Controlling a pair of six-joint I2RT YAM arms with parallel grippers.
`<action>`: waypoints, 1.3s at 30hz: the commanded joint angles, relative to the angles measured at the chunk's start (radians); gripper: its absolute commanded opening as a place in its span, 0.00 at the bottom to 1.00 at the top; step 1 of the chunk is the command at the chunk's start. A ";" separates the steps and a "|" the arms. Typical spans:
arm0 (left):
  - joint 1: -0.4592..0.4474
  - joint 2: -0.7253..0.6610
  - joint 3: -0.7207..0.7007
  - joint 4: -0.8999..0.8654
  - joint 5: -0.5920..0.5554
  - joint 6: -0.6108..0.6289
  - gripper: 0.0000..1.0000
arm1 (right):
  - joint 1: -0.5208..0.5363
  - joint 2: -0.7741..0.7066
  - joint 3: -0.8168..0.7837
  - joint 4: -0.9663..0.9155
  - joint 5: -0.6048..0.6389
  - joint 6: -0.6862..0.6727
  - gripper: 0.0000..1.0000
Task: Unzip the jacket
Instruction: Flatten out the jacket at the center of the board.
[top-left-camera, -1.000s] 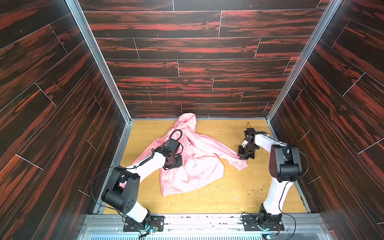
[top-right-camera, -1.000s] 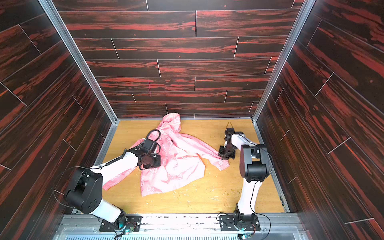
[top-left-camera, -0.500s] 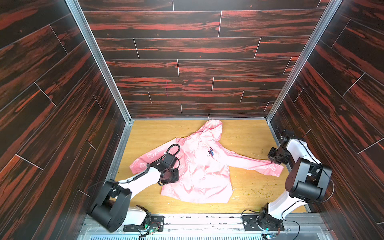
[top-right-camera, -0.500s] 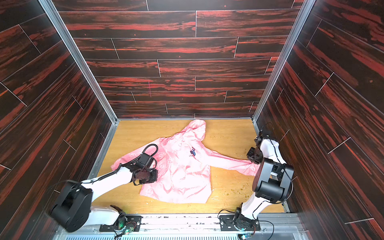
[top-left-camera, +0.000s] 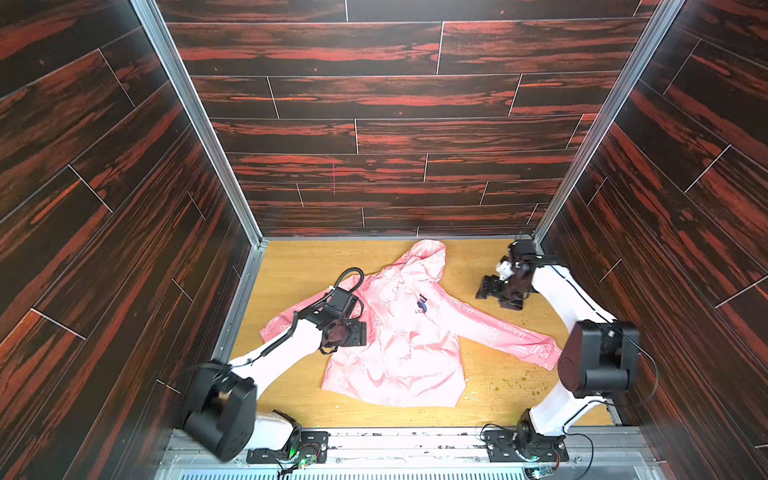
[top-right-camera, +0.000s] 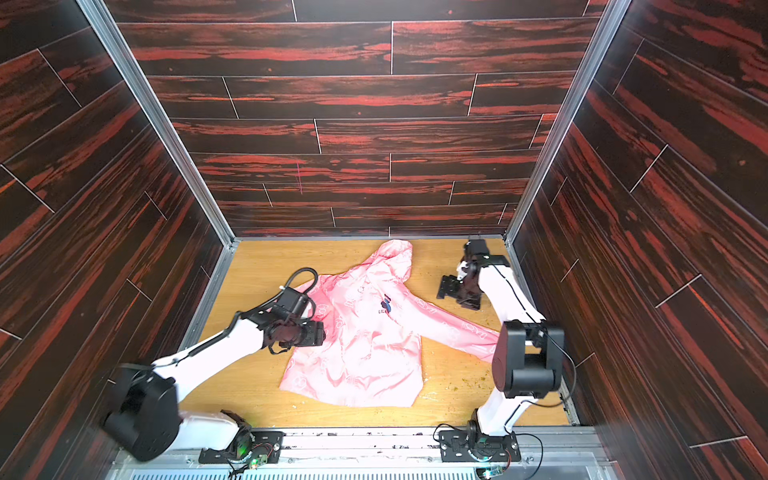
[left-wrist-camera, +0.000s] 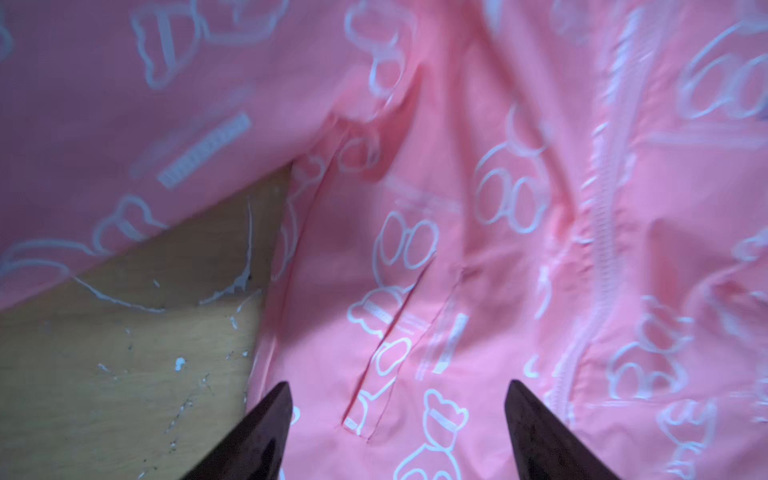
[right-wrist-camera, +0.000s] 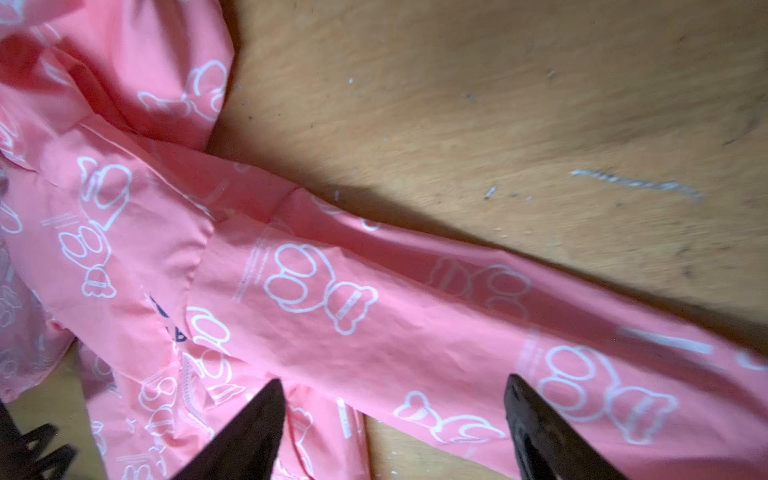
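- Nearest the arm bases, the jacket (top-left-camera: 399, 345) lies face-up and spread out on the wooden tabletop (top-left-camera: 291, 266), hem toward the robot. Its zipper (left-wrist-camera: 602, 232) looks closed along the stretch seen from the left wrist.
- Mid-table, the left gripper (top-left-camera: 359, 332) hangs over the garment's side panel, jaws spread wide and empty, with the zipper line just beside it.
- Farther back, the right gripper (top-left-camera: 496, 295) stands over bare table beyond the outstretched sleeve (top-left-camera: 498, 336), likewise gaping and holding nothing.
- Farthest, the hood (top-left-camera: 428, 257) points at the back wall. The slider, likely at the collar below it, cannot be made out.
- Done well, one gripper would pin the fabric beside the teeth near the collar. Its partner would pinch the pull tab and draw it straight toward the hem, keeping the thin shell taut.
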 joint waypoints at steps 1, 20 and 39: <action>0.003 0.014 -0.048 -0.071 -0.019 -0.051 0.73 | -0.022 0.066 -0.056 -0.011 0.048 0.016 0.53; -0.016 -0.581 -0.423 -0.101 -0.101 -0.385 0.00 | -0.327 0.145 0.002 -0.004 0.208 0.004 0.08; 0.346 -0.076 0.029 -0.058 -0.274 -0.195 0.89 | 0.021 0.061 -0.042 -0.038 0.111 -0.010 0.70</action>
